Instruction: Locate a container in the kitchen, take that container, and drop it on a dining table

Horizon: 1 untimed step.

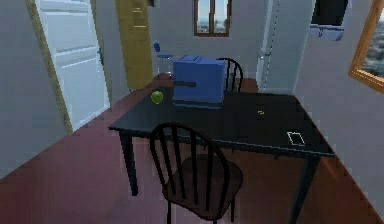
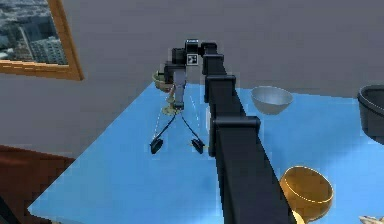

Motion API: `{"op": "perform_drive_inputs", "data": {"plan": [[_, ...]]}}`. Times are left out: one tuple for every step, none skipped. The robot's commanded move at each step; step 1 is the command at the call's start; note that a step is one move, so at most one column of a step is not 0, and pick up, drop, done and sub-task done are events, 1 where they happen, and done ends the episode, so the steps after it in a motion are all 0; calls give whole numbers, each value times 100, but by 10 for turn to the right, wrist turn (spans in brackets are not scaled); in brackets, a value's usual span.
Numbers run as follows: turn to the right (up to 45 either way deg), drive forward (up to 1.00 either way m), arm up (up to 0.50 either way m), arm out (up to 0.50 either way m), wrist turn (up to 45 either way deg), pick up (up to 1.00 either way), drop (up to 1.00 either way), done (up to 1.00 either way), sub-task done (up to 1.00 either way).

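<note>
A blue tabletop (image 2: 110, 150) carries several bowls. The gripper (image 2: 176, 146) shows only bare top behind its fingers, so it holds nothing; the fingers are wide open. An olive bowl (image 2: 159, 78) sits just beyond the gripper's body, and a grey bowl (image 2: 271, 98) lies across the arm (image 2: 235, 140). The step in hand is judged to be the grasp: select the nearest bowl, line the fingers on its rim, and keep the arm clear of the gold bowl (image 2: 306, 192).
</note>
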Motion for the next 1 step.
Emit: {"op": "perform_drive_inputs", "data": {"plan": [[0,0,0,0,450,0,0,0,0]]}}
